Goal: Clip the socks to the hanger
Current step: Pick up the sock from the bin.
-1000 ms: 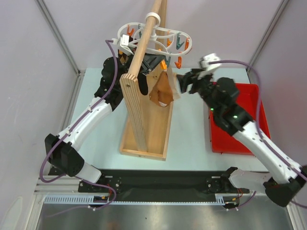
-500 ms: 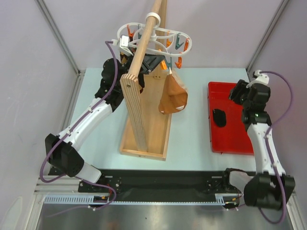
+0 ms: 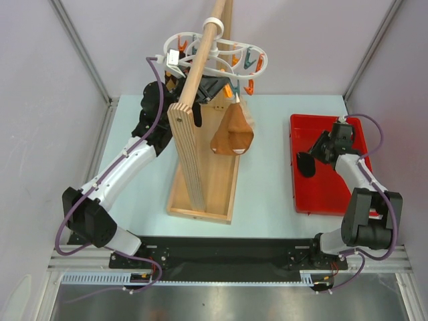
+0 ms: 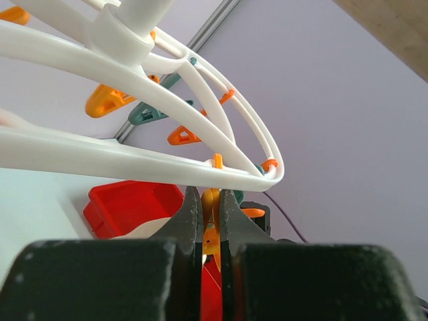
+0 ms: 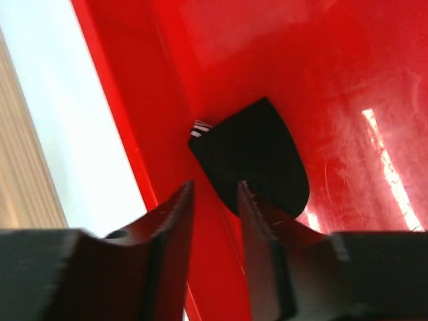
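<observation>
The white ring hanger [image 3: 221, 57] hangs on the wooden pole, with orange and teal pegs under it; it also fills the left wrist view [image 4: 134, 160]. The tan sock [image 3: 232, 134] hangs from a peg, free of both grippers. My left gripper [image 3: 215, 85] is under the hanger rim, shut on an orange peg [image 4: 211, 207]. A black sock with white stripes [image 3: 305, 164] lies in the red tray [image 3: 334, 194]. My right gripper [image 5: 215, 186] is open just above this sock [image 5: 257, 157], at the tray's left wall. A dark shape [image 3: 198, 115] beside the pole may be the argyle sock.
The wooden pole stand [image 3: 200, 167] with its base board stands mid-table between the arms. The tray's left rim [image 5: 127, 134] runs right beside my right fingers. Grey walls close in the table on both sides.
My right arm has drawn back from the tan sock to the red tray and come down over the black sock. The tan sock now hangs by itself and swings a little. The left arm has not moved.
</observation>
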Controlling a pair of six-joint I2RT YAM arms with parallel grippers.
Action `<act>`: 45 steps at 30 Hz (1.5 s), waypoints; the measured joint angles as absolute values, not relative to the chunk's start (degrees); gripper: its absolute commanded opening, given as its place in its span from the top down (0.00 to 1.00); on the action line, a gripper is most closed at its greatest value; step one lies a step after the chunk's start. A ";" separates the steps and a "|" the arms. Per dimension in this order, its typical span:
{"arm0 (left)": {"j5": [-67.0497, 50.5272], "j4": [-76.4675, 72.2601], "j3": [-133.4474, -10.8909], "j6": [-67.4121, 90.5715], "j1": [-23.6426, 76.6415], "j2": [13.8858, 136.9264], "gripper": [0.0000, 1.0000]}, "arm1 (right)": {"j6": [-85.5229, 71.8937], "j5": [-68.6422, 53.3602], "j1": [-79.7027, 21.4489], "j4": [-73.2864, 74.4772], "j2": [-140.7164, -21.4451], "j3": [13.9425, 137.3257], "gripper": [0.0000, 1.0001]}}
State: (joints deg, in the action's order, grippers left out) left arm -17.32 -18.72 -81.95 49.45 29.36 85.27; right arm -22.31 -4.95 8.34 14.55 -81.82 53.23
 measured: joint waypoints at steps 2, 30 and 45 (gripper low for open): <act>-17.32 -18.72 -81.95 49.45 29.36 85.27 1.00 | -23.57 -4.45 8.32 14.74 -82.28 52.47 0.67; -17.50 -19.46 -80.42 49.47 29.34 84.27 1.00 | -24.12 10.09 2.02 15.51 -89.47 46.89 1.00; -17.47 -19.66 -79.92 49.47 29.34 83.64 1.00 | -20.43 8.08 6.92 25.28 -86.17 74.46 1.00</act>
State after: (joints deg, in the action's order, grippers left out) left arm -17.47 -19.66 -79.92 49.47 29.34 83.64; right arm -20.43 8.08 6.92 25.28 -86.17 74.46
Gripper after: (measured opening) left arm 0.059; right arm 0.009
